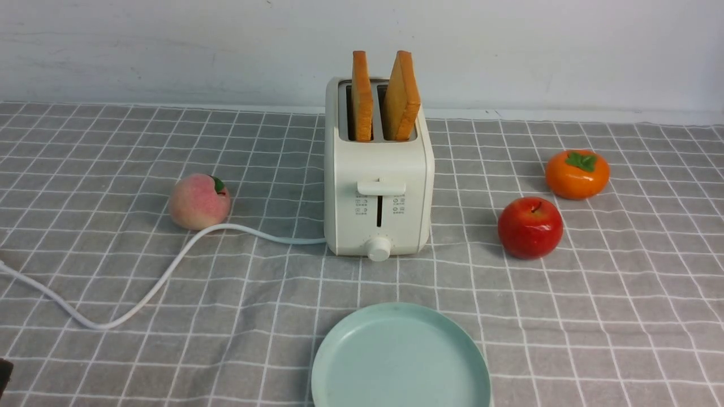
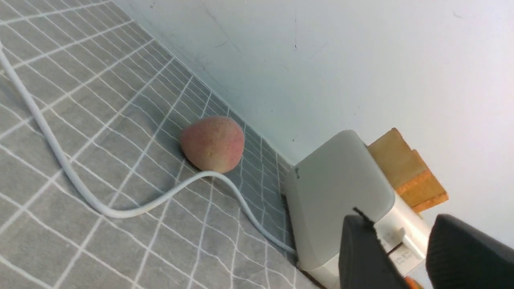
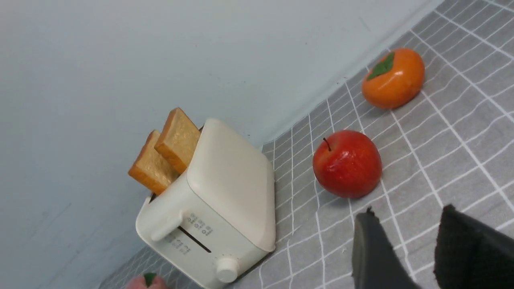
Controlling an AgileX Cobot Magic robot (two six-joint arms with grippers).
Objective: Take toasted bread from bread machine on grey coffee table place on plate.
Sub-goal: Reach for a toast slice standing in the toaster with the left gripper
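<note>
The toasted bread [image 1: 403,93] sticks up from the bread machine [image 1: 378,169] in the upper middle, easy to grab, the empty plate [image 1: 400,362] waits in the lower middle on the tabletop [image 1: 594,316], and both the left jaws and right jaws are open, holding nothing.

Toasted bread [image 1: 403,99] stands upright in bread machine [image 1: 378,192].

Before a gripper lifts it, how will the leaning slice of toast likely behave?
The leaning slice keeps straight edges without sagging, so it is probably stiff. It sits tilted in the bread machine, so it may shift when touched.
</note>
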